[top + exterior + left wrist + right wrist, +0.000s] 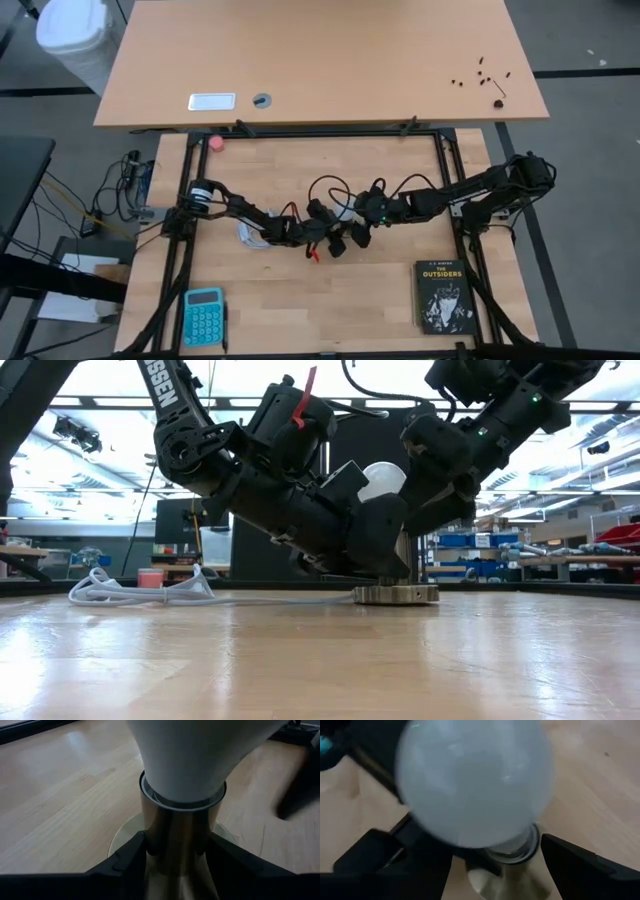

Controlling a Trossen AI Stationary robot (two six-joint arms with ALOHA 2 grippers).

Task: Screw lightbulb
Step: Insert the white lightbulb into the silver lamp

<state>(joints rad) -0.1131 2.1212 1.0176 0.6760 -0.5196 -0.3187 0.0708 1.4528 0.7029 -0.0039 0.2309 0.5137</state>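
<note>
Lightbulb seated upright in its socket at mid-frame, both hands crowded around it.

In the low view we see the lightbulb [381, 481] only as a white patch between dark arm parts, above the socket [397, 593] resting on the tabletop [320, 660]. The left hand [176, 851] is clamped on the socket's brass stem just below the bulb. The right hand [480, 862] has its fingers spread wide either side of the globe, not touching it. From above, the bulb is partly hidden beneath the arms; a white cord [140, 592] trails toward the left of the frame.
</note>
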